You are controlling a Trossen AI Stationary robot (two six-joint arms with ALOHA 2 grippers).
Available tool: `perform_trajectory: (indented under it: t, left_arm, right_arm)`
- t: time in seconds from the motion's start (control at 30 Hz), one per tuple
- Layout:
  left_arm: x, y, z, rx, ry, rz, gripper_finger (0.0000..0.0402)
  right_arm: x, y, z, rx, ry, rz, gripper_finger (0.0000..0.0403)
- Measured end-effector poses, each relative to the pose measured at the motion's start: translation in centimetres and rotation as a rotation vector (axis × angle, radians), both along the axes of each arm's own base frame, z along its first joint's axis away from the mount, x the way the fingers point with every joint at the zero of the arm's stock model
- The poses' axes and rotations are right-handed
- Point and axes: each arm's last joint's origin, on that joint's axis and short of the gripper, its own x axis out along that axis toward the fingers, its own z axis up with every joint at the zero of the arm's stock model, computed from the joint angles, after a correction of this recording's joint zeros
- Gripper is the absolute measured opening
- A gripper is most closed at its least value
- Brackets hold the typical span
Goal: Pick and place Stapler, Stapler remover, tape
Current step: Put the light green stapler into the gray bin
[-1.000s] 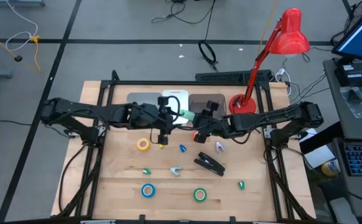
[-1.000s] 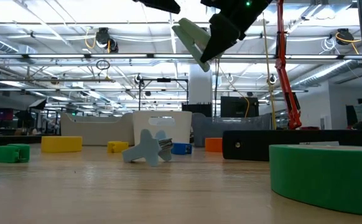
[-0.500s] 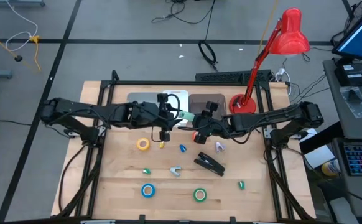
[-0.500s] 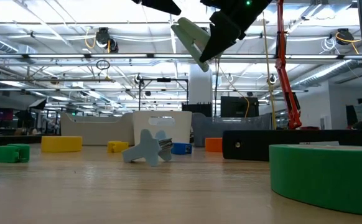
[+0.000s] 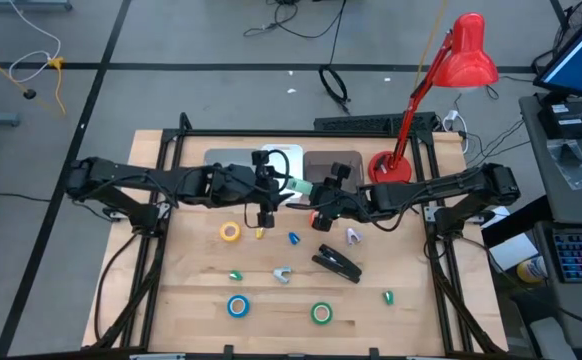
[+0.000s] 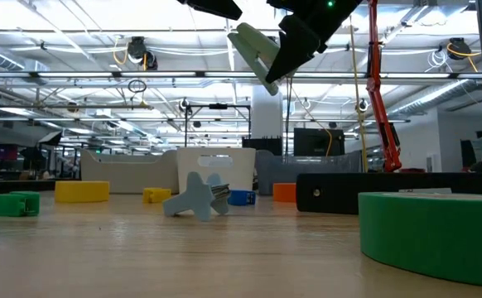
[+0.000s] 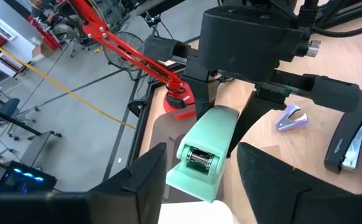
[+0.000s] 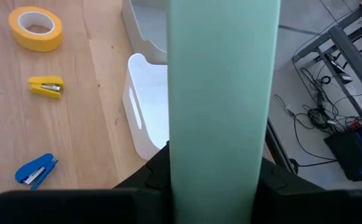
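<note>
Wooden table [image 5: 201, 280], bins at 12 o'clock | my right jaws [image 5: 316, 196] clamped on mint stapler [image 7: 204, 152], held up to left gripper for handover | left jaws [image 5: 262, 214] apart, flanking it

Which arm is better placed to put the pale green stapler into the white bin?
The left arm. The right gripper has its jaws shut on the pale green stapler, close by the white bin. The left gripper faces it with jaws open to take it over.
</note>
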Motion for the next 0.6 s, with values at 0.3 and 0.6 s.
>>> perform_trajectory:
  t: [0.3, 0.6]
  left_arm:
    - [0.06, 0.04, 0.14, 0.037, -0.003, -0.015, 0.0276]
    - [0.06, 0.04, 0.13, 0.039, -0.001, -0.016, 0.0288]
  right_arm:
    - [-0.03, -0.01, -0.03, -0.001, 0.004, -0.002, 0.0105]
    - [-0.03, -0.01, -0.03, -0.002, 0.005, -0.001, 0.0105]
